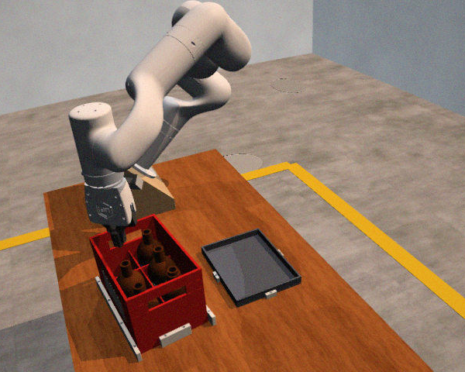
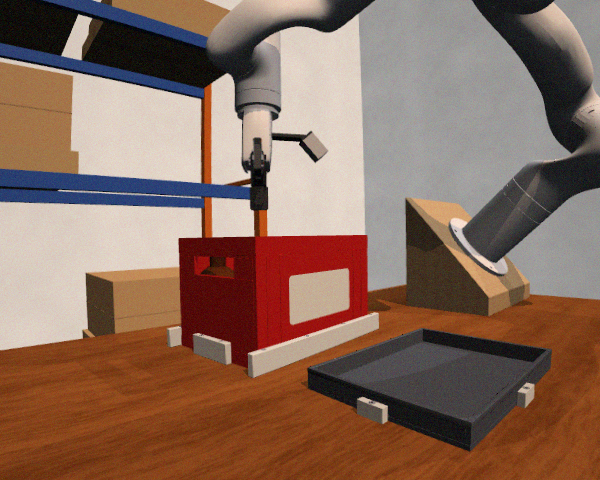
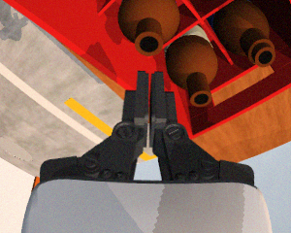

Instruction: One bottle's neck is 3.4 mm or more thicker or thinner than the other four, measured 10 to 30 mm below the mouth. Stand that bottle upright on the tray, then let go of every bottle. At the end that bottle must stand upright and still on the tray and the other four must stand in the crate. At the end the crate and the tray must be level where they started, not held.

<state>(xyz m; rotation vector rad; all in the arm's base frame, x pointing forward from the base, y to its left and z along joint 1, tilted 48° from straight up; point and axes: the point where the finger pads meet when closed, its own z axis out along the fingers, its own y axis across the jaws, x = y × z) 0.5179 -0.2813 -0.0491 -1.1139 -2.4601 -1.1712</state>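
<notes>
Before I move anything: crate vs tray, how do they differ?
The red crate is tall with high walls; the dark tray is shallow. The crate is divided inside and holds bottles; the tray is undivided and holds none. Both sit level on the table, beside pale blocks.
</notes>
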